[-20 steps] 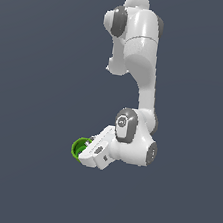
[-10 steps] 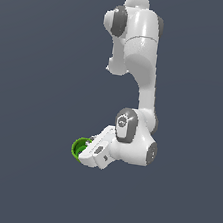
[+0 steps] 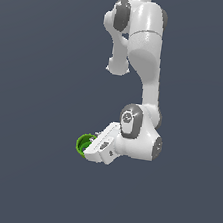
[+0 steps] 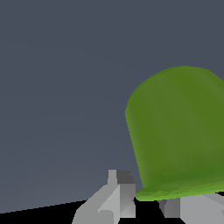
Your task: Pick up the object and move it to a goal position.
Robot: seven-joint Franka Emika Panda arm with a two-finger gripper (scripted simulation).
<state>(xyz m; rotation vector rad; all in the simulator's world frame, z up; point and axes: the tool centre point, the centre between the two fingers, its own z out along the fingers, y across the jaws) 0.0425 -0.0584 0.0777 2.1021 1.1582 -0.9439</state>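
I had my hand (image 3: pixel 91 150) closed on the cup (image 3: pixel 84 143), its rim pinched between my fingers (image 4: pixel 117 194), low at the exterior view's left. Grasping looked done; next I judged a steady carry to the goal, unseen here.

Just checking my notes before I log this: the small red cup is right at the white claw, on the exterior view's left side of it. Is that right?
Not quite. The cup is bright green, not red, as both the exterior view and the wrist view show. The rest stands: it sits right at the white claw, on the exterior view's left side of it.
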